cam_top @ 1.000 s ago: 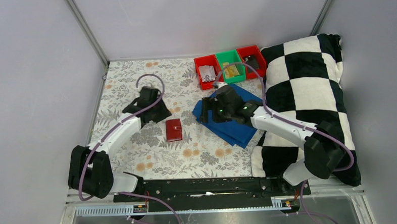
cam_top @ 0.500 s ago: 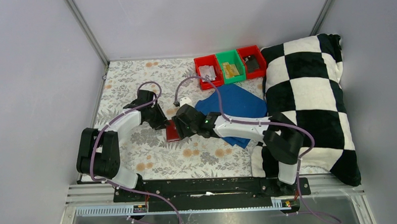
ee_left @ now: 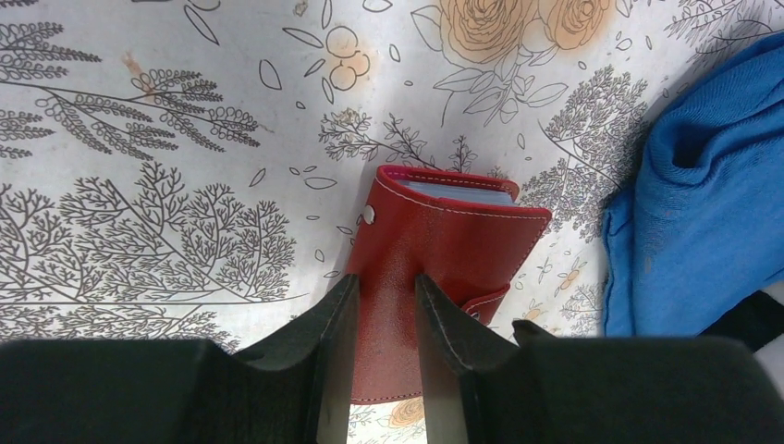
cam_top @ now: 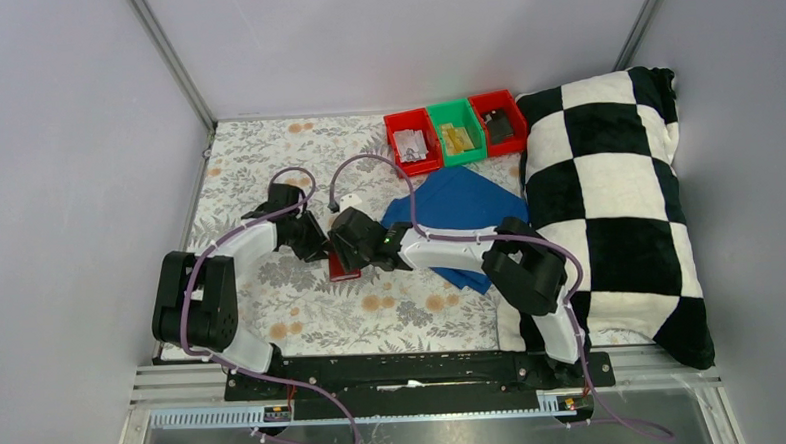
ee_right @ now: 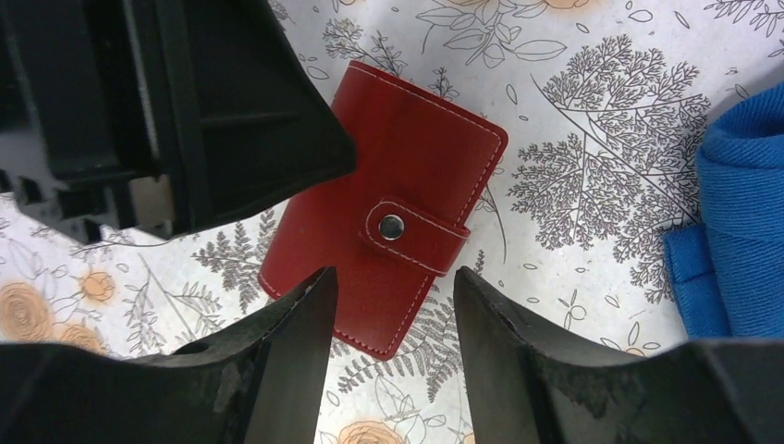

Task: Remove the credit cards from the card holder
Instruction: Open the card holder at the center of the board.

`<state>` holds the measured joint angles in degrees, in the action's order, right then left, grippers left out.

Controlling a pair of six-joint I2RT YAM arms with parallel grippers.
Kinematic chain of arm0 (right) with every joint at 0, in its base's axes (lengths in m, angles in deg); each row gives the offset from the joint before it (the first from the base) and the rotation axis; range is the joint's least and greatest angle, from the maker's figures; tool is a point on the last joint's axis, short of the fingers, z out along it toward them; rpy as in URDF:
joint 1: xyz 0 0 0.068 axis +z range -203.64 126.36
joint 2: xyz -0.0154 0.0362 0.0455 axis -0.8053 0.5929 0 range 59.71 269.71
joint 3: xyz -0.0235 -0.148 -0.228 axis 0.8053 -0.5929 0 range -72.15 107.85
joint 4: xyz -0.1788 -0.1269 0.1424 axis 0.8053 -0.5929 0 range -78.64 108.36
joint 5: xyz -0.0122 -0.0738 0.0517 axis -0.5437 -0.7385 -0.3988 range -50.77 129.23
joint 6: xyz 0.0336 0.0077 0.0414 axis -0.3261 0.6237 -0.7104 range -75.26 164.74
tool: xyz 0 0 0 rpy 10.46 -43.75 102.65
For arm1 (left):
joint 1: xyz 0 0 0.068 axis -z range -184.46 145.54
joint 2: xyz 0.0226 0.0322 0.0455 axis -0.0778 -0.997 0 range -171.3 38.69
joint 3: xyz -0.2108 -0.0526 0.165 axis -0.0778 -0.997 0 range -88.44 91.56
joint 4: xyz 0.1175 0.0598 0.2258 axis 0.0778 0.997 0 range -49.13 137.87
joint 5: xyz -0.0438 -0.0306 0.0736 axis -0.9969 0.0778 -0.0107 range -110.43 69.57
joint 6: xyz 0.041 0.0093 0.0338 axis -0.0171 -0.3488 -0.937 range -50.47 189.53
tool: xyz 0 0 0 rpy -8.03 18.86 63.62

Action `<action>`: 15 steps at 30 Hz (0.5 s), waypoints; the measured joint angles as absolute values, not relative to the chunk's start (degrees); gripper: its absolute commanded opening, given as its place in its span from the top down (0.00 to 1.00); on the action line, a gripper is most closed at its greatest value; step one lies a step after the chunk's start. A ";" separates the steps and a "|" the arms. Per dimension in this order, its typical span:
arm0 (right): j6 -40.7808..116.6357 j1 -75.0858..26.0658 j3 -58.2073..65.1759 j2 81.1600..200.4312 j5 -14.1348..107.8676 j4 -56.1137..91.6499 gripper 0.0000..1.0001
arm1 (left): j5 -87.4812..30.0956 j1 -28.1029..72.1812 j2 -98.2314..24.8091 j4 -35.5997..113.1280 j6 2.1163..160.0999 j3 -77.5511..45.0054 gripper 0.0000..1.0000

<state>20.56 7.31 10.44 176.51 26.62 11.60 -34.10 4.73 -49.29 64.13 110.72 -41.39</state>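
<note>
The red card holder (cam_top: 343, 268) lies closed on the floral table, its strap tab (ee_right: 416, 236) snapped shut. Pale edges of the credit cards (ee_left: 459, 192) peek from its far open end. My left gripper (cam_top: 313, 241) comes in from the left. In its wrist view the left gripper (ee_left: 384, 287) has its fingers a narrow gap apart over the holder's (ee_left: 444, 245) top face, with nothing pinched between them. My right gripper (cam_top: 353, 246) comes in from the right. Its own view shows the right gripper (ee_right: 393, 282) open, straddling the near corner of the holder (ee_right: 388, 199).
A folded blue cloth (cam_top: 464, 214) lies just right of the holder, under the right arm. Three small bins, red (cam_top: 411, 141), green (cam_top: 455, 131) and red (cam_top: 498, 119), stand at the back. A black-and-white checkered pillow (cam_top: 608, 193) fills the right side.
The right arm swung left off the blue cloth to the card holder, and its jaws narrowed. The left gripper moved down onto the holder.
</note>
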 measured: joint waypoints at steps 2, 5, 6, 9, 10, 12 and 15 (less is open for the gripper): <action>20.80 7.31 10.85 177.36 26.34 11.69 0.45 | -34.39 4.56 -49.29 63.78 110.70 -41.61 0.68; 21.13 7.31 11.90 178.85 26.06 11.82 0.52 | -35.06 4.34 -49.47 63.52 110.65 -41.72 0.69; 21.21 7.31 12.36 179.44 25.75 11.86 0.56 | -35.24 4.27 -49.55 63.46 110.65 -41.74 0.69; 21.41 7.33 13.41 180.51 24.50 11.36 0.59 | -35.61 4.07 -49.55 63.09 110.70 -42.01 0.69; 21.41 7.33 13.80 180.68 24.09 11.21 0.57 | -35.72 3.99 -49.55 62.93 110.70 -42.07 0.69; 21.43 7.40 14.66 181.05 23.22 10.81 0.52 | -35.81 3.97 -49.55 62.80 110.67 -42.12 0.70; 21.43 7.49 15.51 181.84 21.95 11.01 0.48 | -36.00 3.92 -49.55 62.56 110.65 -42.25 0.70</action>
<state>21.43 7.49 15.51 181.84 21.95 11.01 -36.00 3.92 -49.55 62.56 110.65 -42.25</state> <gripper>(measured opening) 0.485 0.307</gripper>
